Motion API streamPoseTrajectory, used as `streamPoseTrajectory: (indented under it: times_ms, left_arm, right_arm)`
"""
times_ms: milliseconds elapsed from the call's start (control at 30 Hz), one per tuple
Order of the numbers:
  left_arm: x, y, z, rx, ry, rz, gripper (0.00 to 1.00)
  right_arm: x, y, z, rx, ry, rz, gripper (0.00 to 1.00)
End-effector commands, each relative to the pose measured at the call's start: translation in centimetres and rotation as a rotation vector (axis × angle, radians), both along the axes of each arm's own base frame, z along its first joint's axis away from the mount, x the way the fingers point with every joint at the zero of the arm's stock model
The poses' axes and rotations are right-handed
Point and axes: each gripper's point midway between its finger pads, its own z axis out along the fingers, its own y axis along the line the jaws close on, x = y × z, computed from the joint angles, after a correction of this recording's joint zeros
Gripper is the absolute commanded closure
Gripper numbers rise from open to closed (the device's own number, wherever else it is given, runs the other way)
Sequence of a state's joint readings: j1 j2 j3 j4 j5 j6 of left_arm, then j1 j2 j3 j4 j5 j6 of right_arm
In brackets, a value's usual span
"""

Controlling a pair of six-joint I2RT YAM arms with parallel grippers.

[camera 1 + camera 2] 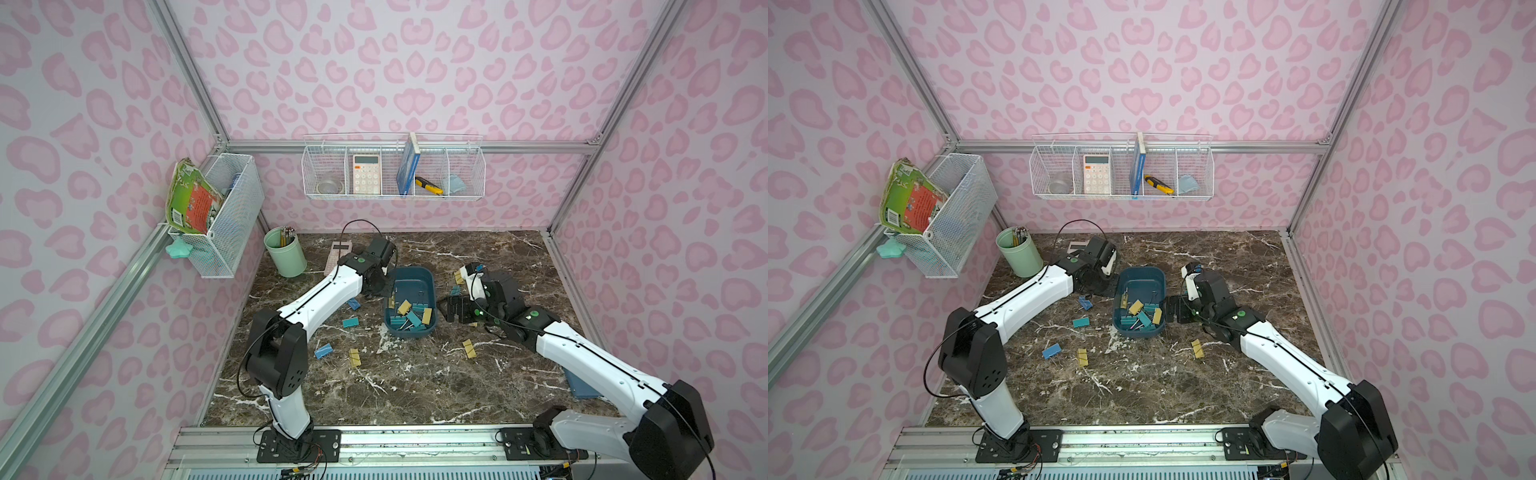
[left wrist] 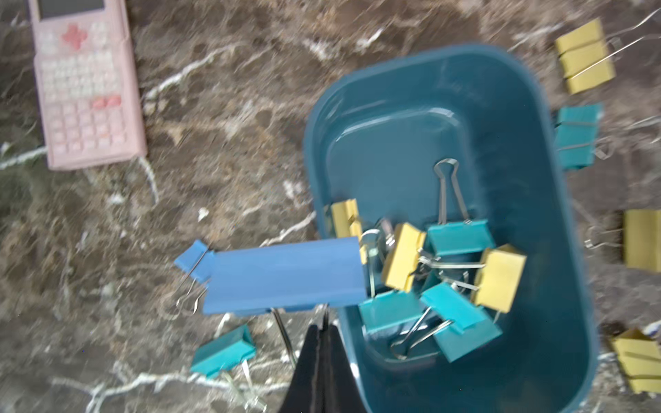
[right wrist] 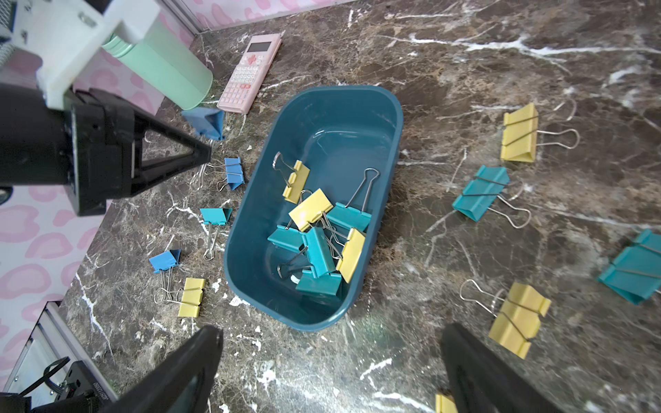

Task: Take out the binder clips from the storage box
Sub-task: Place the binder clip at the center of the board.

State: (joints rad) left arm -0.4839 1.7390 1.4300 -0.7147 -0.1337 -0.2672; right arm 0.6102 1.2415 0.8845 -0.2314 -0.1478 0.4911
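Blue binder clip (image 2: 282,275) in left gripper (image 2: 323,327)

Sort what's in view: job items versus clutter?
Job: storage box; binder clips inside it; blue binder clip in left jaws; loose binder clips around it.
Clutter: pink calculator; mint pencil cup; white calculator; utility knife.

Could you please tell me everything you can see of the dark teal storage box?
The storage box is a shallow, dark teal tray of glossy plastic, rectangular with rounded corners and a raised rim, without a lid. It sits upright and flat on the marble table, near its middle. Its end toward the back wall is bare. Yellow and teal binder clips lie heaped at the end nearer the arms' bases.
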Motion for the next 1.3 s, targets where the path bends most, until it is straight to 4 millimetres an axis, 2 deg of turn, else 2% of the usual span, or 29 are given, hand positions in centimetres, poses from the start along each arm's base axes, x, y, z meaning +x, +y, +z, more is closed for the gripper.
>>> streamPoseTrajectory:
  times_ms: [0,67,167,267,567,700,833,933,1067,1133,1267]
  left_arm:
    - [-2.1,3.8,-1.1,0.055,0.036,0.137,1.0]
    - [-3.2,6.3,-1.5,0.058,0.047,0.212,1.0]
    - [-4.2,8.8,-2.7,0.048,0.088,0.292,1.0]
    - [-4.4,10.1,-4.7,0.043,0.157,0.331,1.0]
    - [-3.5,11.9,-10.0,0.115,0.278,0.396,1.0]
    - [-3.9,12.4,-11.1,0.144,0.311,0.414,1.0]
    - [-4.1,11.9,-11.7,0.121,0.335,0.403,1.0]
    - [-4.3,12.1,-11.4,0.126,0.336,0.417,0.85]
    - [-4.7,12.6,-9.3,0.132,0.302,0.442,0.6]
    - [-4.8,12.9,-7.8,0.134,0.276,0.451,0.53]
    - [-5.2,13.3,-4.7,0.129,0.232,0.467,0.41]
  right_arm:
    - [0.4,1.3,0.7,0.013,-0.031,0.04,0.01]
    - [0.4,1.9,0.6,0.013,-0.028,0.055,0.01]
    - [0.4,2.7,0.5,0.012,-0.027,0.07,0.01]
    - [0.4,3.1,0.6,0.012,-0.028,0.079,0.01]
    - [0.3,3.0,0.5,0.009,-0.024,0.068,0.01]
    - [1.1,4.0,0.4,0.002,-0.015,0.078,0.01]
    - [2.5,5.6,-0.5,-0.02,0.011,0.084,0.01]
    - [3.8,6.8,-1.1,-0.032,0.03,0.09,0.04]
    - [5.5,8.9,-2.1,-0.05,0.082,0.116,0.18]
    - [6.2,10.0,-3.1,-0.056,0.114,0.135,0.26]
    - [7.7,12.4,-3.9,-0.043,0.137,0.161,0.33]
